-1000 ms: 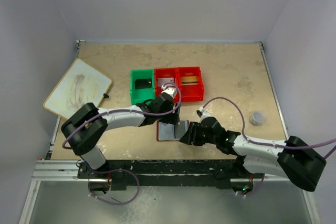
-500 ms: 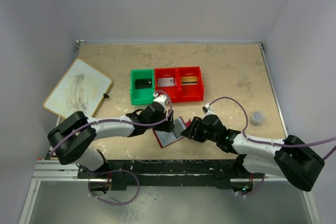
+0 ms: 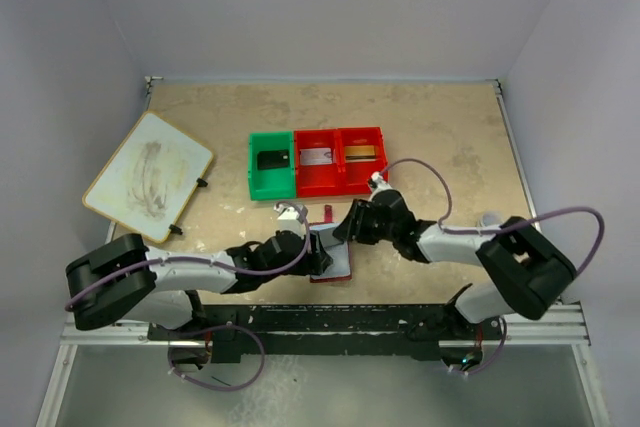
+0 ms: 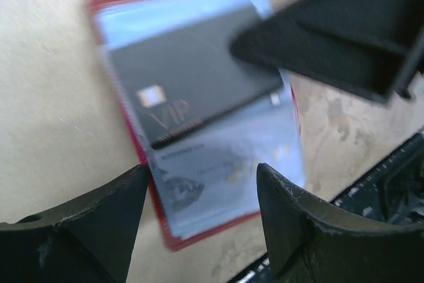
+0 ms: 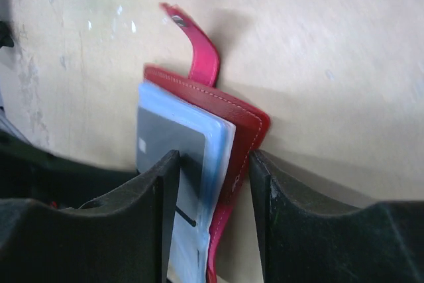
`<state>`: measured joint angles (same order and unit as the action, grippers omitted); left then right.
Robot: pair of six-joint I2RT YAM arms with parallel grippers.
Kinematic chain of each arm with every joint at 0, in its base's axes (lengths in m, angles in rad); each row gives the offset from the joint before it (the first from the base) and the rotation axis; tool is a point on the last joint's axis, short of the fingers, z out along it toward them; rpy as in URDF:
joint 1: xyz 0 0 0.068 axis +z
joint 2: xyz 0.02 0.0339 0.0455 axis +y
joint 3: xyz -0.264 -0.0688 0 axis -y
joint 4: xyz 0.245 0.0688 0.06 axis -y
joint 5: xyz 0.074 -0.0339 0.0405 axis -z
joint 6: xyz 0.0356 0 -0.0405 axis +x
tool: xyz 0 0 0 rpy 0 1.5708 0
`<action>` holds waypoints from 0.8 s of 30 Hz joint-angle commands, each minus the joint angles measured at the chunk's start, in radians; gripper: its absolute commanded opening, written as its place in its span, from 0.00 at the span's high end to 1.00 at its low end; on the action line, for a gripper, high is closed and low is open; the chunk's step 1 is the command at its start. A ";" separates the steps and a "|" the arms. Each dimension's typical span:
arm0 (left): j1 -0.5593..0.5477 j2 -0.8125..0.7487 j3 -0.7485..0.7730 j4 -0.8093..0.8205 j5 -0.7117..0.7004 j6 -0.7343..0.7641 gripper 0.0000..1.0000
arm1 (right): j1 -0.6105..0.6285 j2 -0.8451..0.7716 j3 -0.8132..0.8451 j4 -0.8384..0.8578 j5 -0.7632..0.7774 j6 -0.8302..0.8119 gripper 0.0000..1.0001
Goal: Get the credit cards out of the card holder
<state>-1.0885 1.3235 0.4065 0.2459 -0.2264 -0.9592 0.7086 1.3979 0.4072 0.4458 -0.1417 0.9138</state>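
Top view: the card holder (image 3: 338, 265) lies open by the counter's (image 3: 440, 127) near edge, about midway along it. The left end effector (image 3: 316, 249) and right end effector (image 3: 344, 232) are both over it. Three credit cards (image 3: 318, 157) sit in the bin (image 3: 340, 131) further back.

Left wrist: the fingers are apart with nothing between them, above a dark card (image 4: 189, 77) inside a clear sleeve (image 4: 218, 157) (this view is blurred). Best slide it out flat, not lift it.

Right wrist: the jaws stand part-way apart, straddling the holder's edge below the red tab (image 5: 199, 44). I cannot tell whether they pinch it. They should pin the cover.
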 commanded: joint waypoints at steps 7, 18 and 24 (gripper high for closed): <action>-0.142 -0.006 -0.042 0.027 -0.127 -0.228 0.36 | 0.017 0.188 0.259 -0.136 -0.032 -0.190 0.54; -0.226 -0.089 0.033 -0.168 -0.271 -0.206 0.37 | 0.019 -0.018 0.269 -0.355 0.205 -0.205 0.51; -0.201 -0.177 0.123 -0.349 -0.363 -0.078 0.34 | 0.029 -0.218 0.050 -0.145 0.068 -0.012 0.53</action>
<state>-1.3102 1.2018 0.4423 0.0174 -0.4919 -1.1465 0.7227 1.2587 0.5800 0.1806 -0.0177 0.7578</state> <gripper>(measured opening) 0.647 0.483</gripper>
